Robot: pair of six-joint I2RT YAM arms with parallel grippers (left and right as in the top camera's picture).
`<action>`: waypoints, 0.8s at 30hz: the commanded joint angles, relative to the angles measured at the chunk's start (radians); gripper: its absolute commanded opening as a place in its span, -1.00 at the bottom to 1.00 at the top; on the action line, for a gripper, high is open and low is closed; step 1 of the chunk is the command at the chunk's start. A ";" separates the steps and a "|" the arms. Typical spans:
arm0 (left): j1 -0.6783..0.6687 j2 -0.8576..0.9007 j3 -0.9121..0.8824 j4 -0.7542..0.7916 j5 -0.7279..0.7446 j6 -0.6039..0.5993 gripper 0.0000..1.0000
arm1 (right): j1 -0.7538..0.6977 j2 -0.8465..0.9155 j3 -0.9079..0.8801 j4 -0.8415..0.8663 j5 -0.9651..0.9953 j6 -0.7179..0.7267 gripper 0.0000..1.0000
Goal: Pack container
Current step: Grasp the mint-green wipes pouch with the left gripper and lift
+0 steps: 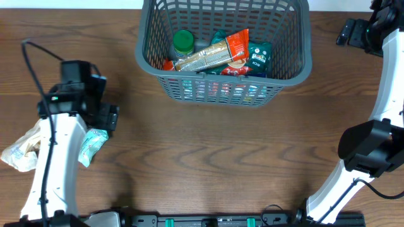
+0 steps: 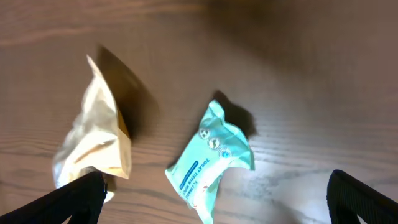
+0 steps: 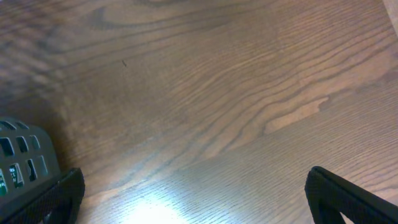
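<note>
The dark grey container stands at the back middle of the table, holding several food packets and a green-lidded jar; a corner of it shows in the right wrist view. A teal tissue packet lies on the table at the left, also in the left wrist view. A cream crumpled bag lies left of it. My left gripper is open, above the teal packet, touching nothing. My right gripper is open and empty over bare wood, at the far right.
The right arm's base stands at the front edge, right of the middle. The left arm reaches along the left side, between the two loose packets.
</note>
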 commanded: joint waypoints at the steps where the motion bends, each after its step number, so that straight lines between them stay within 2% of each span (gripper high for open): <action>1: 0.079 0.039 -0.049 0.000 0.143 0.124 0.97 | -0.005 0.000 -0.001 0.004 -0.003 -0.013 0.98; 11: 0.171 0.188 -0.153 0.024 0.177 0.263 0.97 | -0.005 0.000 -0.001 0.009 -0.004 -0.013 0.98; 24: 0.232 0.361 -0.169 0.158 0.178 0.319 0.98 | -0.005 0.000 -0.001 0.002 -0.003 -0.013 0.99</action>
